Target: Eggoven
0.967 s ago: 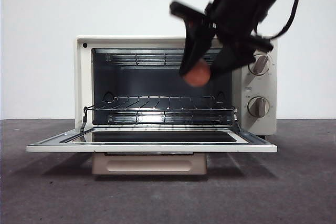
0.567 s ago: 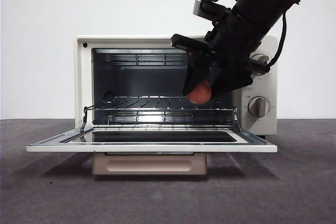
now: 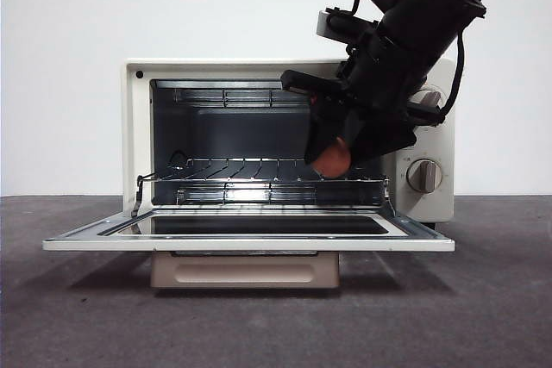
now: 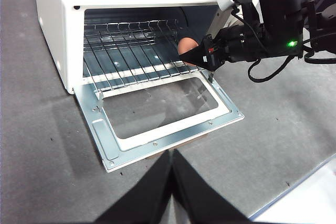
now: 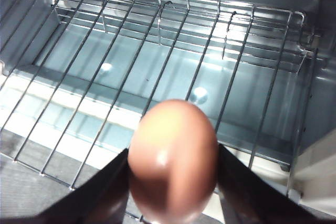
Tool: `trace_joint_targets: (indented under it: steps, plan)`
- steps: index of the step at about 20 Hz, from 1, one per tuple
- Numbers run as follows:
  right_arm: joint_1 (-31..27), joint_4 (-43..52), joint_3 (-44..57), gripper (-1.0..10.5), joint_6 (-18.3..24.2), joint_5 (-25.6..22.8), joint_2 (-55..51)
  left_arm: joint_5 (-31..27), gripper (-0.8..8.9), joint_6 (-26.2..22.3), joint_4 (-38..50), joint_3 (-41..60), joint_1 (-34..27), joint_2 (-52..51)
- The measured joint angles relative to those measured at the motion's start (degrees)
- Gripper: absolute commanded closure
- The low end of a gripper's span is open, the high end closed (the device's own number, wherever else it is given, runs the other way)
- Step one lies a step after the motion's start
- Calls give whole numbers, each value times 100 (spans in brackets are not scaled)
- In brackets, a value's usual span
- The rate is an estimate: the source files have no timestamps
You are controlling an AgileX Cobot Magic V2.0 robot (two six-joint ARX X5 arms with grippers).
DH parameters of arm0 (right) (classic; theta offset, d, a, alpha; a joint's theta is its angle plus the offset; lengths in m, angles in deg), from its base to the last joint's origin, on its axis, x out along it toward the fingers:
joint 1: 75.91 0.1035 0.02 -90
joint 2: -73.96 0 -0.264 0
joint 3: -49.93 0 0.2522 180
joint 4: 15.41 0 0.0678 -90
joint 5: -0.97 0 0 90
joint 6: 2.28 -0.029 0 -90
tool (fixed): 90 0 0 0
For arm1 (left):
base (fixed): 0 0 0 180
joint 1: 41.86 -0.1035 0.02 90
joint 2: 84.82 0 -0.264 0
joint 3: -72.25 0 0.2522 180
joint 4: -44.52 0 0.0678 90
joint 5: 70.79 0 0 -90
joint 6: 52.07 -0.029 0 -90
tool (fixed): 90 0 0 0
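Egg clamped between your right pincer jaws, just above oven rack right end | left pincer closed, empty, well back

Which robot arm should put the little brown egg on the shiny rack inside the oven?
Probably the right. The right gripper already grips the small reddish-brown egg just above the metal wire rack of the open cream toaster oven. The left gripper is shut and empty, back from the door.

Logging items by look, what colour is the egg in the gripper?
Reddish-brown; the egg shows best in the right wrist view.
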Motion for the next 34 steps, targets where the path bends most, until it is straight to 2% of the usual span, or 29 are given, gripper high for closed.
trace_joint_targets:
  steps: [2, 12, 16, 20, 25, 29, 32, 34]
  plan:
    - [2, -11, 0, 679, 0, -2, 2, 0, 807, 0, -2, 0, 0, 0]
    - [31, -315, 0, 635, 0, -13, -33, 0, 807, -2, 0, 0, 0, 0]
    - [31, -428, 0, 629, 0, -149, -391, 0, 807, -4, 28, 0, 0, 31]
    - [105, -992, 0, 628, 0, -153, -979, 0, 807, -9, 92, 2, 0, 166]
    - [573, -1482, 0, 629, 0, -149, -2236, 0, 807, -94, 789, 87, -2, 645]
    - [866, -2249, 0, 629, 0, -151, -3458, 131, 808, 39, 1851, 831, -234, 1224]
    - [872, -3132, 0, 629, 11, -243, -4325, 470, 808, 144, 2476, 1421, -713, 1740]
    - [872, -3550, 0, 629, 28, -461, -4756, 973, 808, 173, 2942, 1727, -1226, 2103]
